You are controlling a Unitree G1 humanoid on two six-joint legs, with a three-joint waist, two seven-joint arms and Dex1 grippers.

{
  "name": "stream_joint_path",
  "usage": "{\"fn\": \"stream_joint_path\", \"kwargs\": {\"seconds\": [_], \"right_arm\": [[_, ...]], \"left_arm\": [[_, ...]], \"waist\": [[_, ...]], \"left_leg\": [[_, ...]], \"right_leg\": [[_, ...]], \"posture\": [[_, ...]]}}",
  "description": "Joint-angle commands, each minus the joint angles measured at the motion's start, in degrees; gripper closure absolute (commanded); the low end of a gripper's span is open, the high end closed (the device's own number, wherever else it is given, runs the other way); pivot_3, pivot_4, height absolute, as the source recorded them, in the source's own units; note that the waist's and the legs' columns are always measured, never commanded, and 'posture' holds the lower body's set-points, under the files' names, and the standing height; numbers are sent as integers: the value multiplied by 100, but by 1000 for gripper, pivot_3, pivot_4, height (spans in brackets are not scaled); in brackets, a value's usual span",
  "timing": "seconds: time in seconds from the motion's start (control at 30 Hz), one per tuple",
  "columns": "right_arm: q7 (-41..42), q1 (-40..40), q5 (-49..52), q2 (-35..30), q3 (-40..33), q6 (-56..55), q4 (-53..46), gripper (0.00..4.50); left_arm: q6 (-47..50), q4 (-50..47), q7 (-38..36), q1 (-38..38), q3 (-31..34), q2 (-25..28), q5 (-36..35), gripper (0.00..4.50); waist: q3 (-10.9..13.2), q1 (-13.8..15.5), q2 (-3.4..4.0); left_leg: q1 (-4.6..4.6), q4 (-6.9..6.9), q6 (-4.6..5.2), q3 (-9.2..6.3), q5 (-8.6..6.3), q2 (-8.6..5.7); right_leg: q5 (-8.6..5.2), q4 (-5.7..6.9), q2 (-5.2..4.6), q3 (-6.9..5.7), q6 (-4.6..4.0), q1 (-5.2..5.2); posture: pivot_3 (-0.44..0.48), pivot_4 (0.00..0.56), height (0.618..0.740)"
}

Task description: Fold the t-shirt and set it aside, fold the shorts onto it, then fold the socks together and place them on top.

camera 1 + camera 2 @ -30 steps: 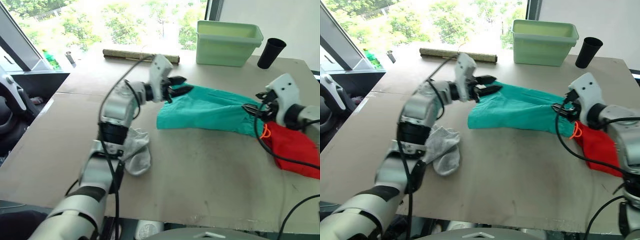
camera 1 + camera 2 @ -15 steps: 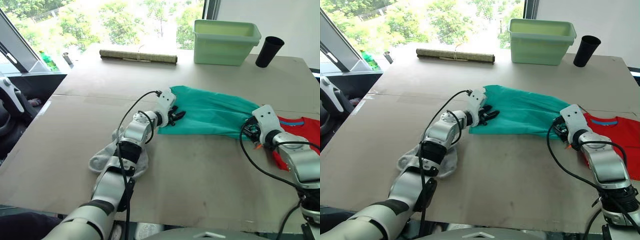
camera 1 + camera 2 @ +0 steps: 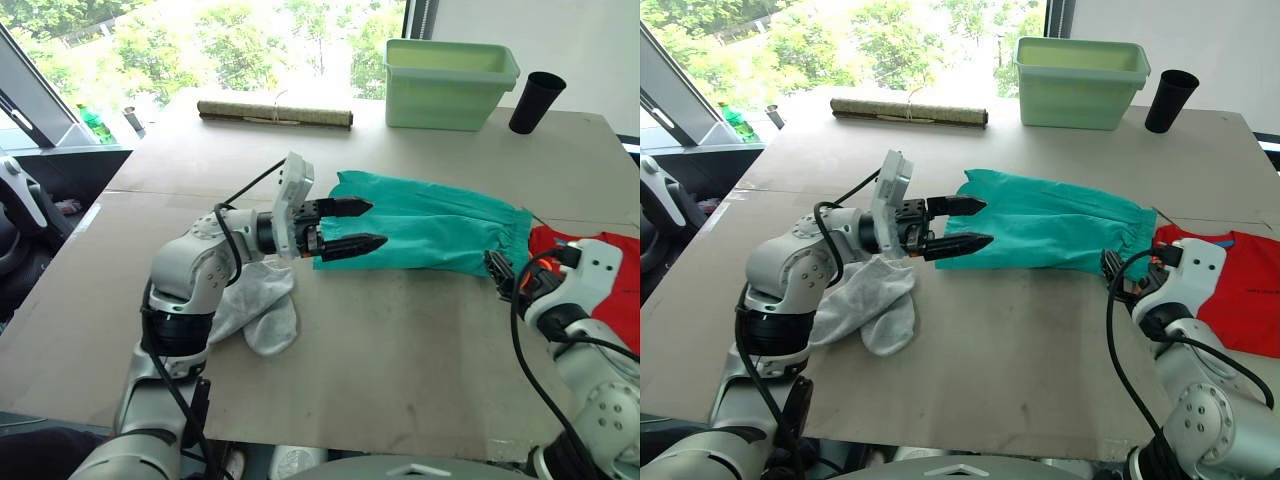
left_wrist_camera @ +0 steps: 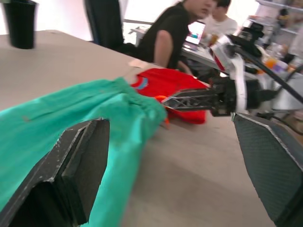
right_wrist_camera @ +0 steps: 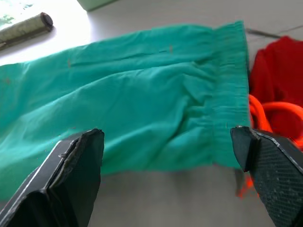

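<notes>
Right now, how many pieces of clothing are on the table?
3 kinds: the teal shorts lie across the middle, the red t-shirt lies at their waistband end on the robot's right, and the grey socks lie bunched under the left arm; I cannot separate the two socks.

Item count for the work surface:

- One table (image 3: 400, 340), brown.
- One t-shirt (image 3: 1248, 290), red, folded.
- One pair of shorts (image 3: 430, 225), teal-green, with one orange drawstring (image 5: 272, 116).
- Socks (image 3: 255, 305): one light grey heap (the separate pieces cannot be told apart, so the number stays uncounted).
- One bin (image 3: 452, 82), pale green.
- One cup (image 3: 537, 102), black.
- One rolled mat (image 3: 275, 112), brownish, at the far edge.
- Two grippers: the left gripper (image 3: 362, 225) and the right gripper (image 3: 500, 275), each with two black fingers.
- Two persons (image 4: 177, 33) seated in the background of the left wrist view.
</notes>
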Motion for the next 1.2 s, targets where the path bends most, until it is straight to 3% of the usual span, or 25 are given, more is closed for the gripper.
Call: {"fn": "stream_joint_path", "kwargs": {"seconds": [0.03,0.23,0.33,0.43,0.63,0.67,0.77,0.87,0.93,1.0,1.07,1.2], "right_arm": [[-229,422,261,1207,168,-397,-158,0],[-465,589,921,1571,349,-1402,828,0],[-146,630,1930,1565,213,-1996,986,0],[-260,695,3421,1187,-42,-2585,981,0],[-1484,985,5682,250,144,-3427,1213,0],[-1554,1076,5847,10,213,-3451,1178,0],[-1507,1493,6077,-1541,-70,-3297,954,0],[-595,2081,5172,-3441,-385,-3069,832,0],[-150,2457,4962,-4090,-479,-3085,856,0],[-233,2594,5108,-4226,-451,-3168,985,0],[-622,2495,5348,-3933,-168,-3353,1109,0],[-1878,2177,5819,-2721,599,-3899,1243,0]], "left_arm": [[-18,-504,-204,142,-69,227,-179,90],[-96,-661,-204,430,-138,336,-196,90],[-162,-600,-171,460,-124,351,-169,90],[-265,-514,-180,528,-92,383,-142,90],[-391,-511,-151,678,-90,396,-168,90],[-408,-504,-144,694,-84,392,-173,90],[-528,-442,-118,722,-41,388,-133,90],[-652,-415,-150,718,-91,427,-59,90],[-672,-412,-141,693,-122,434,-61,90],[-667,-410,-120,668,-137,432,-76,90],[-659,-405,-107,666,-138,427,-87,90],[-575,-463,-7,703,-97,410,-144,90]], "waist": [[-1,-7,0],[-1,-26,3],[-1,-24,3],[0,-23,4],[0,-15,3],[0,-17,3],[5,-14,11],[4,5,10],[0,21,3],[-4,26,-5],[-4,23,-6],[-3,28,-9]], "left_leg": [[1,0,0,0,0,0],[6,-5,-3,1,2,6],[4,-10,4,1,6,6],[4,-24,20,1,15,6],[6,-38,20,2,14,5],[6,-38,20,2,14,6],[3,-45,20,3,14,3],[0,-48,30,15,10,-4],[1,-53,32,13,9,-2],[4,-62,43,12,3,4],[5,-65,45,10,1,11],[5,-68,35,9,8,17]], "right_leg": [[-2,0,0,1,2,0],[-4,5,7,8,2,-3],[-2,3,8,8,-4,-6],[-1,-6,9,10,-4,-6],[-1,-18,5,13,-6,-6],[-1,-20,4,13,-6,-6],[-1,-28,0,13,-7,-6],[-6,-53,-6,20,-14,-5],[-4,-64,0,16,-9,-1],[-4,-66,9,16,-1,-1],[-3,-66,19,17,1,-2],[-7,-66,25,19,8,-4]], "posture": [[0,150,740],[0,150,740],[0,150,740],[0,150,740],[0,150,740],[0,150,740],[0,150,740],[0,150,740],[0,150,740],[0,150,740],[0,150,740],[0,150,740]]}}
